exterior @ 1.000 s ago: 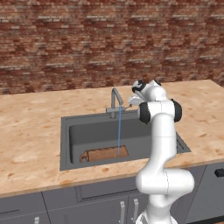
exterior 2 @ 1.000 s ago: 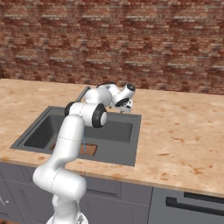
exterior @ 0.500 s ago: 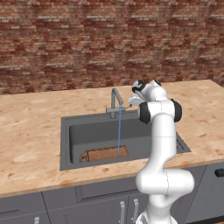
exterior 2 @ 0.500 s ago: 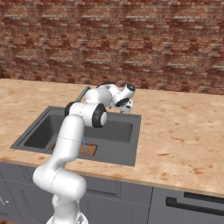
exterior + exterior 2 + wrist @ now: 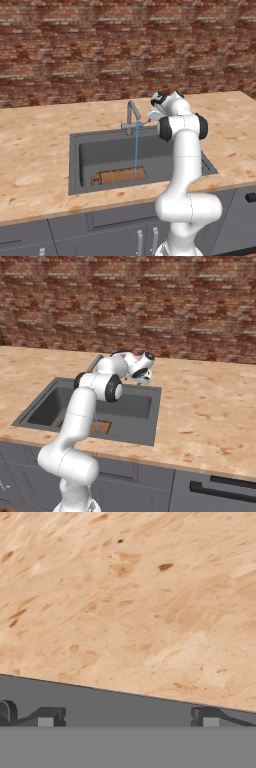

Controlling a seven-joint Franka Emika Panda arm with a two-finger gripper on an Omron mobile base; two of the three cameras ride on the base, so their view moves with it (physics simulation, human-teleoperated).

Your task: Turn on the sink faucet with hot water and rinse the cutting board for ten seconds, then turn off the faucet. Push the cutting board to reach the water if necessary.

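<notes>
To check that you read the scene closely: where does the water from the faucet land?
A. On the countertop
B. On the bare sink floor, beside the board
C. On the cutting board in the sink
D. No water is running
C: in the left base view the thin blue water falls from the sink faucet onto the cutting board lying in the sink.

Arm raised and folded forward, hand spread wide, empty.
The white arm rises upright, elbow bent; the hand (image 5: 128, 719) points down, fingertips (image 5: 50, 716) well apart, nothing between them.
</notes>
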